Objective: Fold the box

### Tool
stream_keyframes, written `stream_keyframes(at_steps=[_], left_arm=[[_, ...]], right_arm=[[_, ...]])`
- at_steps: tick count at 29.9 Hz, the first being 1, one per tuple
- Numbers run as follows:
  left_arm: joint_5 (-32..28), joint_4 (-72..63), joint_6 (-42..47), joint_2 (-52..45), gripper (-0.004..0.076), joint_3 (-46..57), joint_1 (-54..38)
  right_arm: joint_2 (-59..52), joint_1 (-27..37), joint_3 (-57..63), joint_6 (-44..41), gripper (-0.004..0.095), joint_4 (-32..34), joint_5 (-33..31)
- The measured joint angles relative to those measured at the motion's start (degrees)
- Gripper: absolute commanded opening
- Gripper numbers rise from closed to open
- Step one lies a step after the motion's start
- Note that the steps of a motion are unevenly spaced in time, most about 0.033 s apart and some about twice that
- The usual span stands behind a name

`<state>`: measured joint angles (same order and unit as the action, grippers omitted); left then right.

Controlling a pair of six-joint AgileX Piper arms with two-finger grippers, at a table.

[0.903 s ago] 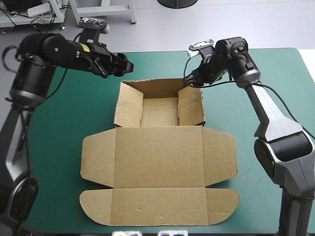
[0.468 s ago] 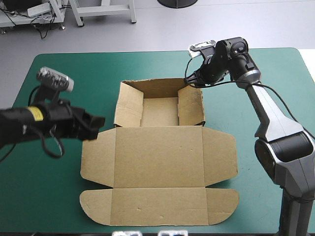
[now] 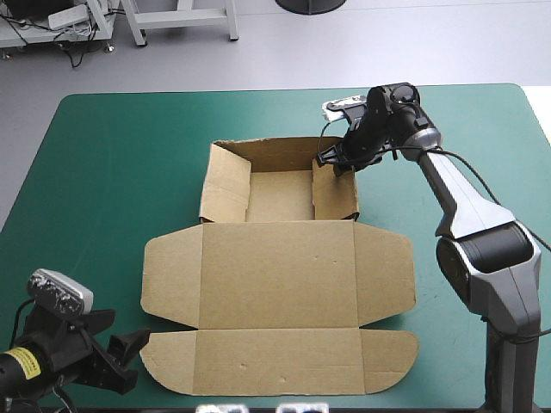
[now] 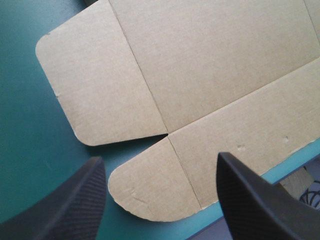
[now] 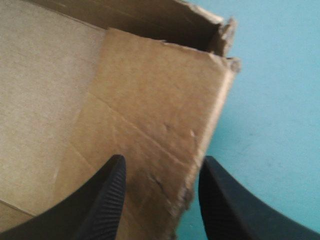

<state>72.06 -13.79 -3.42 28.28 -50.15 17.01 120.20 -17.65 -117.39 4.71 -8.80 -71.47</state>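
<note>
Teal-green table [image 3: 103, 172] fills pretty much the whole high view. Sitting in the middle of the frame is the brown box [image 3: 275, 275], half built. Its far part, just above centre, is already an open tray [image 3: 280, 196] with the walls standing. The lid [image 3: 277, 274] lies flat below that and runs down toward the bottom edge of the frame, with rounded flaps sticking out on both sides and a long front strip [image 3: 277, 361] lowest of all.

Right gripper [image 5: 160, 160] is up at the tray's far right corner, upper right of centre. Its black fingers [image 5: 100, 200] are parted, not pinching. The wrist cam shows the tray's right wall [image 5: 160, 115] running in between them, its ragged edge close to one finger.

Left gripper [image 4: 160, 159] is way down in the lower left corner of the frame, just off the near left end of the front strip. Its fingers are spread wide with nothing in them, and the rounded flap end [image 4: 150, 187] sits ahead of the gap.
</note>
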Motion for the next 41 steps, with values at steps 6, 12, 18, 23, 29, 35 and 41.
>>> stream_keyframes(at_steps=[6, 12, 18, 23, 29, 35, 41], left_arm=[[0.0, 0.2, 1.4, -2.4, 0.0453, 2.1, 0.0], [0.0, 0.8, 1.6, -2.4, 0.0453, 2.3, 0.0], [0.0, 1.6, 1.7, -2.4, 0.0453, 2.3, 0.0], [0.0, 1.6, 1.7, -2.4, 0.0453, 2.4, 0.0], [0.0, 2.1, 1.7, -2.4, 0.0453, 2.4, 0.0], [0.0, 2.5, 1.7, -2.4, 0.0435, 2.4, 0.0], [0.0, 2.6, 2.4, -1.8, 0.0426, 2.4, 0.0]], right_arm=[[2.5, 0.0, 0.0, -0.8, -0.0005, -2.6, 0.6], [2.1, 0.1, 0.0, -3.6, -0.0005, 2.7, 0.6], [-1.8, 6.7, 0.0, -3.8, -0.0005, 12.2, 0.6], [-4.1, 19.8, 0.0, -3.4, -0.0005, 12.9, 0.3], [-4.1, 34.8, 1.9, -1.9, 0.0080, 12.7, 0.3], [-1.1, 39.7, 4.2, 2.8, 0.0403, 15.0, 0.2], [0.7, 39.9, 4.5, 3.9, 0.0454, 15.9, 0.6]])
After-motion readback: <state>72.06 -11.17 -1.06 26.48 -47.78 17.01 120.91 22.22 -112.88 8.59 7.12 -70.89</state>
